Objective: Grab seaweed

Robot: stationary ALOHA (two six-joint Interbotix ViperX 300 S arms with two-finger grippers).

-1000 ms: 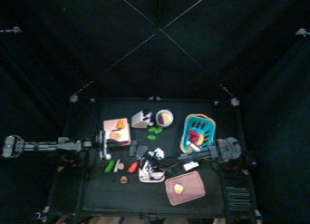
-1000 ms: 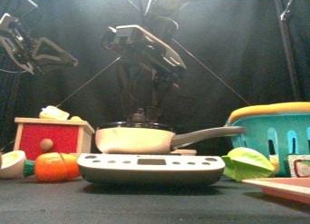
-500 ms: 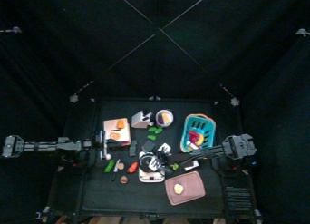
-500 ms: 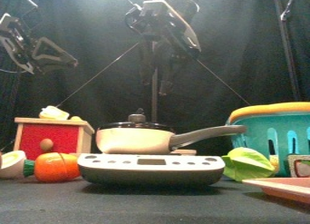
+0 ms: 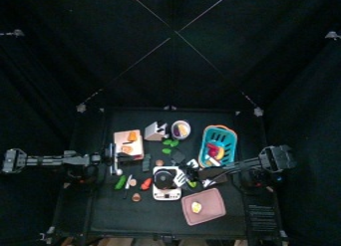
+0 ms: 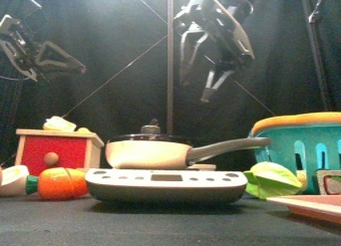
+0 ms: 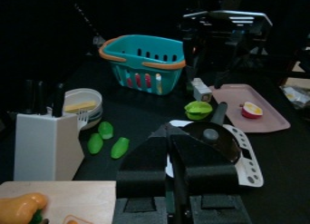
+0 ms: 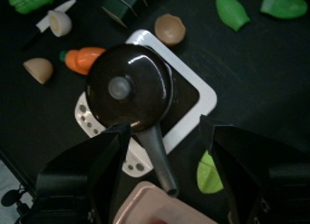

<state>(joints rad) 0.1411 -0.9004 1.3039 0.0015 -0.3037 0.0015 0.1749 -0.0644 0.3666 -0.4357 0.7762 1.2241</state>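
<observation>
At 9 o'clock of the table, the left gripper (image 7: 179,164) is resting raised and clear of everything. Its claw is standing slightly open.

The seaweed is hard to pick out for certain. I am taking it to be the bright green rounded pieces (image 7: 105,130) lying on the table at about 12 o'clock from the pan (image 8: 127,87), just beside the white knife block (image 7: 46,146). The right wrist view is showing two of them (image 8: 230,8) beyond the cooker (image 8: 194,101).

If that reading is right, the seaweed is probably behaving as a light toy piece, rounded and lying low against the table. It is likely to slide away rather than lift. The best hold is looking like a pinch across the narrow middle, coming straight down with the fingertips nearly touching the table.

The right gripper (image 6: 213,76) is hanging high above the pan at roughly 3 o'clock of it. Its claw is spread wide and carrying nothing.
</observation>
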